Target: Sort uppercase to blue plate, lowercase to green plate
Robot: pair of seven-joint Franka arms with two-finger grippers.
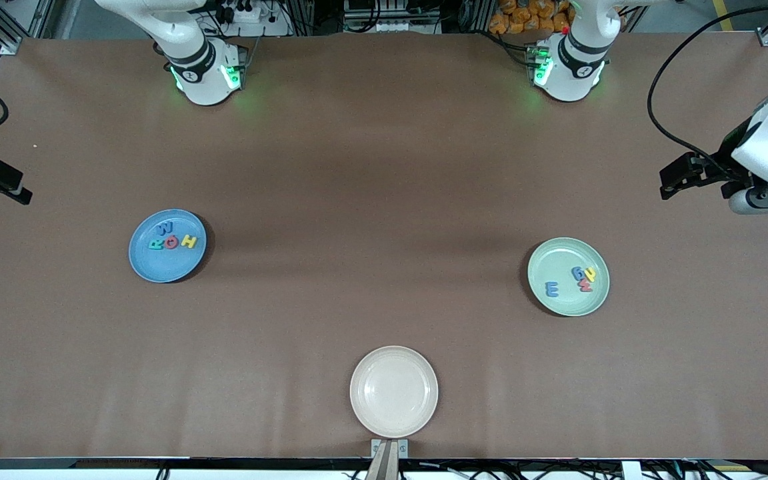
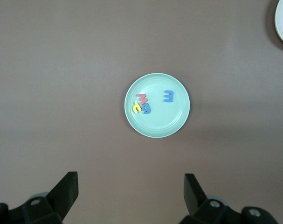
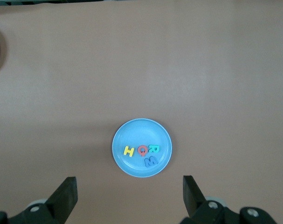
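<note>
Blue plate point(image 1: 147, 263), toward the right arm's end: held uppercase point(image 1: 172, 239) H, Q, R, W. Green plate point(image 1: 561, 300), toward the left arm's end: held lowercase point(image 1: 583, 279). Beige plate point(image 1: 394, 420): bare. Left gripper point(image 2: 131, 191) waited and right gripper point(image 3: 130, 191) moved high, fingers spread, holding nothing.

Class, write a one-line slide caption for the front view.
Four letters on the blue plate, four on the green plate, beige plate bare; left arm waits, right arm moves.
</note>
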